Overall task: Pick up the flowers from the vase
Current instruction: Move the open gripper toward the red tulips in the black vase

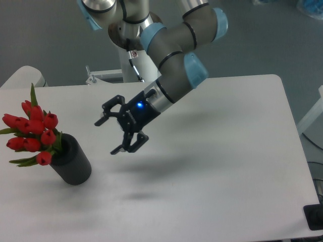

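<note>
The flowers (31, 132), a tight bunch of red tulip buds with green leaves, stand in the black cylindrical vase (72, 163) at the left of the white table. The vase stands upright. My gripper (109, 136) is open and empty, held above the table to the right of the flowers, with its fingers pointing left toward them. A clear gap separates the fingertips from the buds.
The white table (227, 166) ends at its right edge near the frame's right side. The arm's white base column (136, 55) stands behind the table's far edge. A black object (315, 217) sits at the lower right corner.
</note>
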Controlling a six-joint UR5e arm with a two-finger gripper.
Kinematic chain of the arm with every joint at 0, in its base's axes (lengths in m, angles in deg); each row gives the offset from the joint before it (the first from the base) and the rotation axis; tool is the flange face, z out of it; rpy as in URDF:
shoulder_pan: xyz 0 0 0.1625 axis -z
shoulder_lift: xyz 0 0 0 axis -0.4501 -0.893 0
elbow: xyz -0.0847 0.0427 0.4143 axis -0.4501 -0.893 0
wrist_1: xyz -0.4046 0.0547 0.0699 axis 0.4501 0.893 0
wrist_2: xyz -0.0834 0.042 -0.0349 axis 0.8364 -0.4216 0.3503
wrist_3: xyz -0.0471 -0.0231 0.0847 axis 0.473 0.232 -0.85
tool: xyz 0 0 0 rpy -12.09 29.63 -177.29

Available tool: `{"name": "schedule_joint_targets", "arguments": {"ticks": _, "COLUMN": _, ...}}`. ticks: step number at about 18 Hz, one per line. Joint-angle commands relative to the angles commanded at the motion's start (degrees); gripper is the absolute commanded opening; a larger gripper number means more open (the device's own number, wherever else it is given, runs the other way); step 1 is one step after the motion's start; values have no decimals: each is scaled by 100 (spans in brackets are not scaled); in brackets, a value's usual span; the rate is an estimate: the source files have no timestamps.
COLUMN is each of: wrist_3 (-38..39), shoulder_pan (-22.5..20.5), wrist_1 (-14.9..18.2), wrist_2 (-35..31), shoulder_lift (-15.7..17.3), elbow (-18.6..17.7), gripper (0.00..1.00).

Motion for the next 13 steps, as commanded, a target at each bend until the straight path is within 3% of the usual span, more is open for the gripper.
{"name": "schedule_joint_targets", "arguments": {"ticks": 9, "wrist_3": 0, "shoulder_pan": 527, "wrist_1": -114, "wrist_2": 511, "shoulder_lift": -158, "elbow": 0, "gripper": 100}}
{"name": "schedule_joint_targets", "arguments": {"ticks": 13, "wrist_3": 0, "shoulder_pan": 730, "wrist_1": -193, "wrist_2": 564, "shoulder_lift": -386, "elbow": 9, "gripper": 100}}
